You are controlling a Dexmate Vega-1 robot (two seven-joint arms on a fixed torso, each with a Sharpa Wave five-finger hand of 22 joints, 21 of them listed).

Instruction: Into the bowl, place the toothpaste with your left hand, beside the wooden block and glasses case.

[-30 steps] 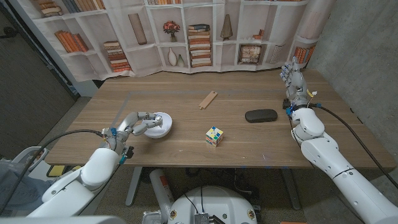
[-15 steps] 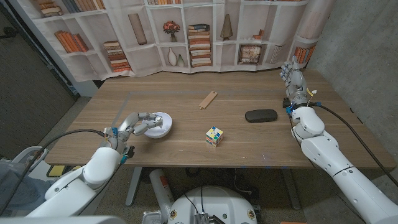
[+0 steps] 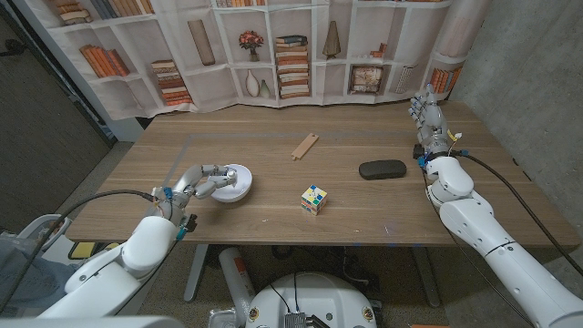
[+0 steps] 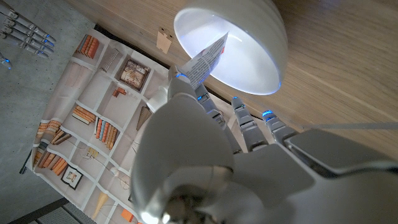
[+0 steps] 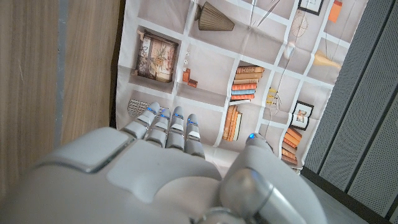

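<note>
left robot hand point(image 4: 205, 155) pinching toothpaste point(image 4: 206, 57) over white bowl point(image 4: 261, 37), print unreadable

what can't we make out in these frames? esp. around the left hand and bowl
- Toothpaste: the left wrist view shows one end over the bowl; the left hand hides the rest, so the grip is unclear.
- Head view: the left hand covers the bowl's left rim; the toothpaste is too small to see.
- Right hand: it does not touch the table.
</note>
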